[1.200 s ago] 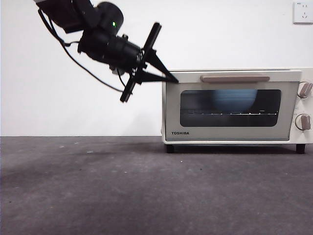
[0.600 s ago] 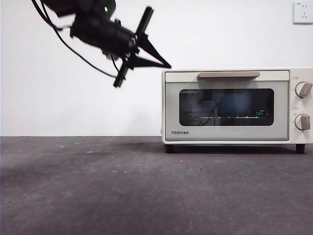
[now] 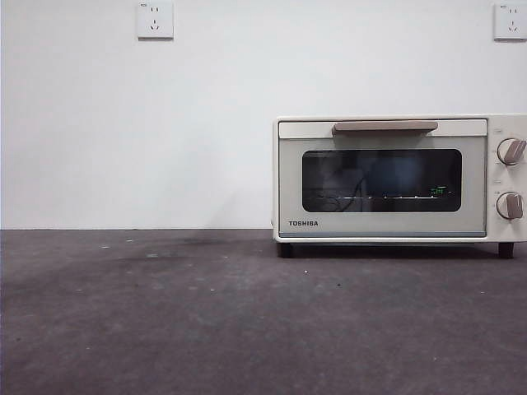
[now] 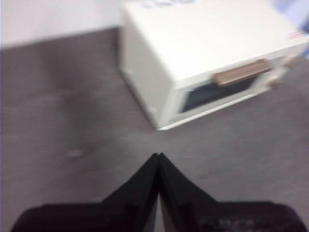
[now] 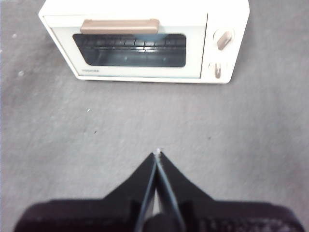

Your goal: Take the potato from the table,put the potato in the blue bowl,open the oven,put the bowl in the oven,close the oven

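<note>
White wall runs behind the dark grey desk [image 3: 165,313], with two sockets: one [image 3: 155,19] up left, one [image 3: 508,20] at the top right corner. One oven [image 3: 395,177] stands on the desk at the right, door closed, with one tan handle [image 3: 384,126] and two knobs [image 3: 510,151]. A blurred bluish shape shows behind its dark glass; bowl and potato cannot be made out. Left gripper [image 4: 158,155] and right gripper [image 5: 157,153] each hover over the desk, jaws pressed together, holding nothing.
</note>
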`<state>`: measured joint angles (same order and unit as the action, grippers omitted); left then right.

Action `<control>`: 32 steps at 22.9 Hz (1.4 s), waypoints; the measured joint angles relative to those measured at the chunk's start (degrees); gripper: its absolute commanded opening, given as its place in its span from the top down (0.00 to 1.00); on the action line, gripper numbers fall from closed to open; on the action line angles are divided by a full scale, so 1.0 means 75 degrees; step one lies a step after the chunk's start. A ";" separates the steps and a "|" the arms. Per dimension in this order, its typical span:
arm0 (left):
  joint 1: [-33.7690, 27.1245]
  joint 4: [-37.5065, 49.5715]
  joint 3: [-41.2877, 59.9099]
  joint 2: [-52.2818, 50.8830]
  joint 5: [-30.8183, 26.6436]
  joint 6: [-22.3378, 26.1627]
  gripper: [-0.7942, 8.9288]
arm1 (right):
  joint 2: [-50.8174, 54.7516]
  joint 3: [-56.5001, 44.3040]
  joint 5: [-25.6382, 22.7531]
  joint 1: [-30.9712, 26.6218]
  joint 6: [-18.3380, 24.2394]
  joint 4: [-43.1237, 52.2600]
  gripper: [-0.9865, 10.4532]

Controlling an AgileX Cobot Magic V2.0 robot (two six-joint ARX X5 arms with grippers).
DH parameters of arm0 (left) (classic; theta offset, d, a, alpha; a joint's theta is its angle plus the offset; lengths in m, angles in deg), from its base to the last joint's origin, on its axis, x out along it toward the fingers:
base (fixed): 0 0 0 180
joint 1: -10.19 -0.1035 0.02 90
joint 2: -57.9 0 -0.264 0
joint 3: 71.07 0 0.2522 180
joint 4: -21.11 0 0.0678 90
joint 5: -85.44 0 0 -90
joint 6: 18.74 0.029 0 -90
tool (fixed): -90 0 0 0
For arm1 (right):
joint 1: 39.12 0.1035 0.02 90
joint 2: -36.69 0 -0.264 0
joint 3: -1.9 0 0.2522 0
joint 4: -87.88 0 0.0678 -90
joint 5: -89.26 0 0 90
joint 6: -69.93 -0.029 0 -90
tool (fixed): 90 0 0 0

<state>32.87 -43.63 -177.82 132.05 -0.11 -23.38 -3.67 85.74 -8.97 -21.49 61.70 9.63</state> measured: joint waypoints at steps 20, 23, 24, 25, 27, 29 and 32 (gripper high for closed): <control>0.0000 -0.0988 -0.0003 -0.1967 -0.1384 0.0793 0.92 | -0.0245 0.0000 -0.0443 0.0000 0.0472 0.0093 0.91; 0.0000 -0.0988 -0.0003 -0.1670 -0.1384 0.0801 0.92 | -0.0382 0.0000 -0.0443 0.0000 0.0472 0.0093 0.91; 0.0000 -0.0988 -0.0003 -0.1615 -0.1381 0.0807 0.92 | -0.0440 0.0000 -0.0443 0.0000 0.0472 0.0093 0.91; 0.0000 -0.0988 -0.0003 -0.1597 -0.1381 0.0822 0.92 | -0.0495 0.0000 -0.0443 0.0000 0.0472 0.0093 0.91; 0.0000 -0.0982 -0.0003 -0.1623 -0.1381 0.0857 0.92 | -0.0627 0.0000 -0.0446 0.0000 0.0472 0.0093 0.91; -0.0047 -0.0912 -0.0003 -0.1749 -0.1387 0.1084 0.92 | -0.0778 0.0000 -0.0443 0.0000 0.0472 0.0093 0.91; -0.0361 -0.0790 0.0003 -0.2037 -0.1291 0.1236 0.92 | -0.1035 0.0000 -0.0443 0.0000 0.0472 0.0093 0.91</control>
<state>30.16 -49.55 -177.80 116.77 -9.79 -14.11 -11.43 85.74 -12.29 -21.49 65.24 10.33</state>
